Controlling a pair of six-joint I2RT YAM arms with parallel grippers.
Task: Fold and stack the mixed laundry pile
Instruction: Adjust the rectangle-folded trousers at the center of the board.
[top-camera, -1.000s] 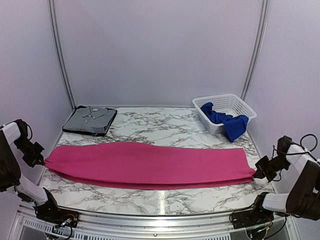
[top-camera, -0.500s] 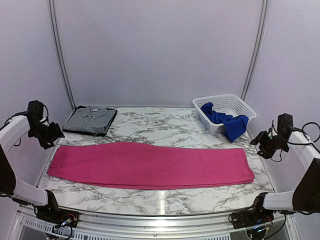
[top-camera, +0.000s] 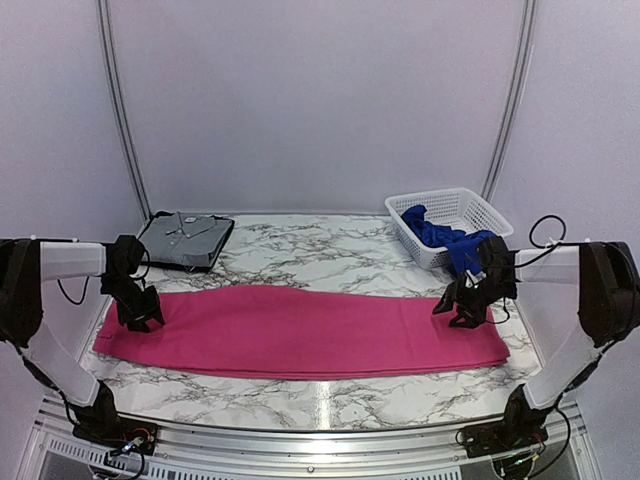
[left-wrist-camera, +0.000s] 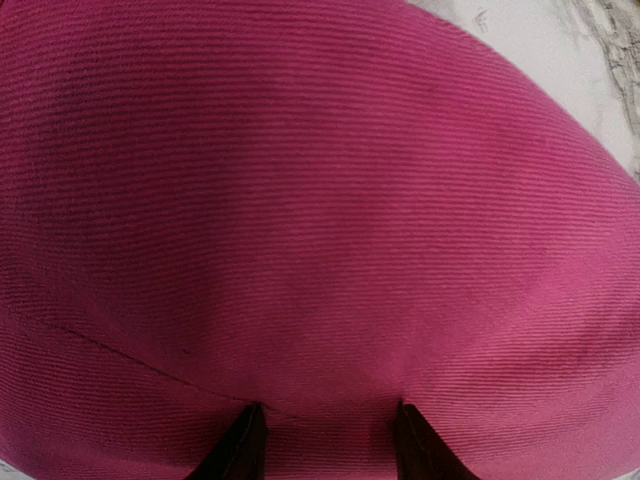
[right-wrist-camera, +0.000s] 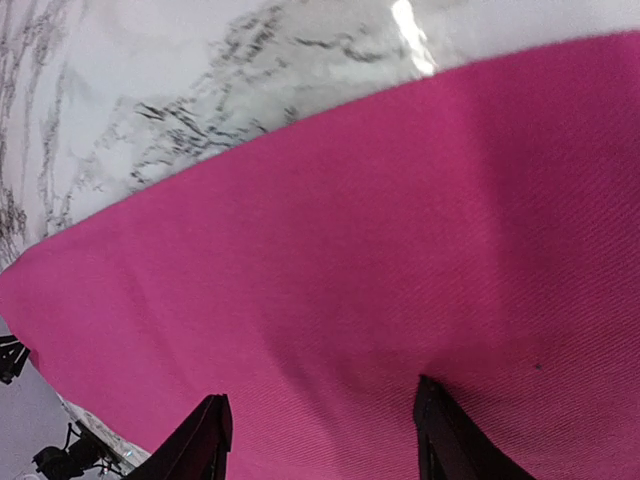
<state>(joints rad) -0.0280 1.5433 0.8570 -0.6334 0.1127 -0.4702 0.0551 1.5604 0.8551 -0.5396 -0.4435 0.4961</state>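
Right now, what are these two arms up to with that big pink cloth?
It's a laundry-folding job. The magenta-pink garment lies flat across the marble table. The left gripper is low over its left end, the right gripper over its right end, both open and holding nothing. The royal blue garment is in the white basket, back right, partly hanging over the rim. A folded grey shirt lies on a dark tray, back left.

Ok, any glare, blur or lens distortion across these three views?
Top external: sharp, with a pale glare streak on the marble table near the front edge. Left wrist: the pink garment bulges from wide-angle distortion, weave still readable. Right wrist: bright glare spot on the marble, garment edge bowed.
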